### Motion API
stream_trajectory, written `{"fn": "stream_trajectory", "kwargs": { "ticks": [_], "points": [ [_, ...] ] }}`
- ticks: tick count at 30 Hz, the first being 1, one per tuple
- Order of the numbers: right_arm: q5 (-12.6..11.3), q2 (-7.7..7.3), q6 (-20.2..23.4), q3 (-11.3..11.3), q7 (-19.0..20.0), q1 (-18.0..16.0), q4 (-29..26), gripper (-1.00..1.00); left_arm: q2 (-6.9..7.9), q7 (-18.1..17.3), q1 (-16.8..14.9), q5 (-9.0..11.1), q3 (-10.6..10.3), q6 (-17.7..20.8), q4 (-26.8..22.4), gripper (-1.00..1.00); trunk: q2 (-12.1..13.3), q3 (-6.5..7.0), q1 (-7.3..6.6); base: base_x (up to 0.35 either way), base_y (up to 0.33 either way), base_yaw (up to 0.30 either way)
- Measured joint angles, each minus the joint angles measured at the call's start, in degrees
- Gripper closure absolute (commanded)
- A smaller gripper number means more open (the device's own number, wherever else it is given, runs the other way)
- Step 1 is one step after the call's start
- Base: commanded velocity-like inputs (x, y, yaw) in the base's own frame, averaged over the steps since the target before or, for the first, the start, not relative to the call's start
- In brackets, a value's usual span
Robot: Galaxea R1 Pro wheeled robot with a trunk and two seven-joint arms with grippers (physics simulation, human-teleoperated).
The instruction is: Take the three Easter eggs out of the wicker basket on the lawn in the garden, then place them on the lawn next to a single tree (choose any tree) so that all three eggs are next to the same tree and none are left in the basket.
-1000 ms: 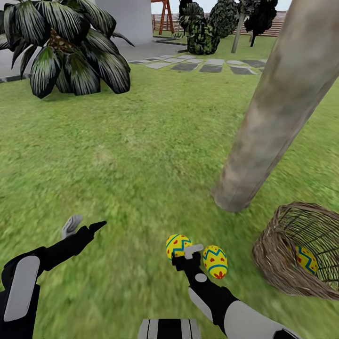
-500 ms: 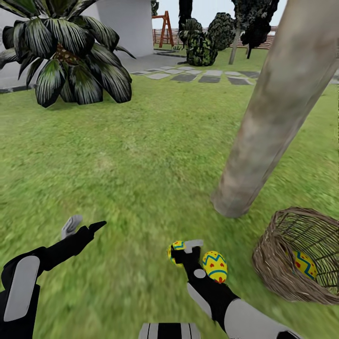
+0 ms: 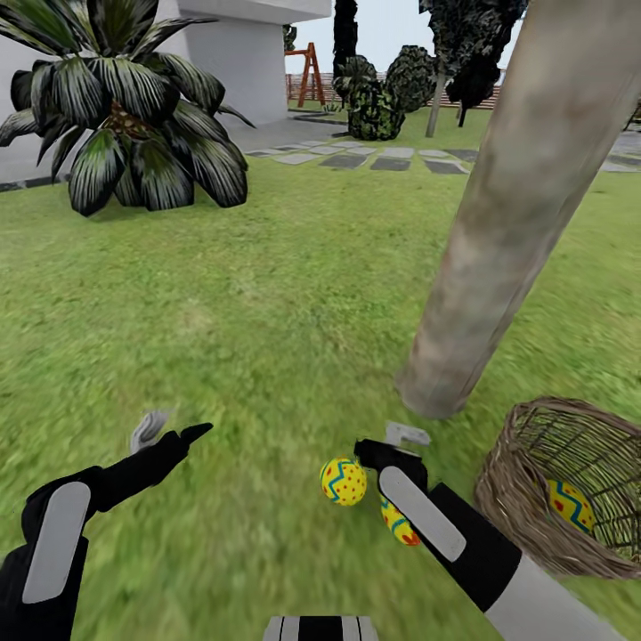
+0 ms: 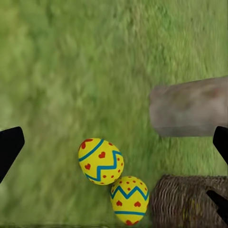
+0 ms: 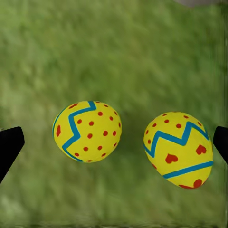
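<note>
Patchy green lawn (image 3: 267, 294) spreads across the garden, with one white house wall (image 3: 231, 53), a row of grey stepping stones (image 3: 392, 162) and dark bushes (image 3: 383, 93) far behind.

The right pincer (image 3: 398, 439) hangs low over the grass near the foot of the tree (image 3: 499, 231); its two fingers stand wide apart and hold nothing, their dark tips showing at either edge of the right wrist view. Directly beneath it lie two Easter eggs, a dotted egg (image 3: 344, 482) (image 5: 87, 131) and a heart-marked egg (image 3: 398, 523) (image 5: 179, 149), side by side on the lawn, close together but not touching in the right wrist view. The forearm partly covers the heart-marked one in the head view.

Just beyond, toward the robot's right, the wicker basket (image 3: 516, 499) (image 4: 190, 199) stands upright beside the single trunk, and a third egg (image 3: 570, 506) rests inside it. That makes three eggs: two out, one in.

The left pincer (image 3: 174, 432) hovers well apart over bare grass, fingers spread and empty. One palm (image 3: 133, 125) stands near the house.
</note>
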Motion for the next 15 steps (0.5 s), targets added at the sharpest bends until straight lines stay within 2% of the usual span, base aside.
{"fn": "stream_trajectory", "kwargs": {
  "ticks": [5,6,7,8,10,12,15],
  "points": [
    [-0.1,0.21,0.0,2.9,-0.7,0.5,-0.9,-1.0,0.0,0.0,0.0,0.0,-0.2,-0.1,0.6,-1.0,0.0,0.0,0.01,-0.065,-0.008,-0.25],
    [0.1,0.3,-0.1,4.8,-0.7,0.5,-1.0,-1.0,0.01,0.0,0.0,0.0,-0.3,-0.2,0.6,-1.0,0.0,0.0,0.02,-0.231,-0.047,-0.204],
    [0.1,0.31,-0.1,5.5,-0.7,0.5,-1.0,-1.0,0.01,0.0,0.0,0.0,-0.3,-0.2,0.6,-1.0,0.0,0.0,0.03,-0.292,-0.097,-0.087],
    [0.3,0.37,-0.3,8.0,-0.7,0.5,-1.2,-1.0,-0.01,0.0,0.0,0.0,-0.3,-0.2,0.6,-1.0,0.0,0.0,0.03,-0.301,-0.128,-0.056],
    [0.4,0.39,-0.4,9.9,-0.5,0.5,-1.6,-1.0,0.02,0.0,0.0,0.0,-0.7,-0.2,0.7,-1.0,0.0,0.0,0.03,-0.287,-0.176,-0.029],
    [0.5,0.39,-0.5,11.2,-0.3,0.5,-1.9,-1.0,0.01,0.0,0.0,0.1,-1.0,-0.2,0.7,-1.0,0.0,0.0,0.02,-0.164,-0.225,-0.008],
    [0.6,0.39,-0.5,11.5,-0.2,0.5,-1.9,-1.0,-0.01,0.0,0.0,0.1,-1.1,-0.2,0.7,-1.0,0.0,0.0,0.01,-0.072,-0.138,-0.003]
  ]
}}
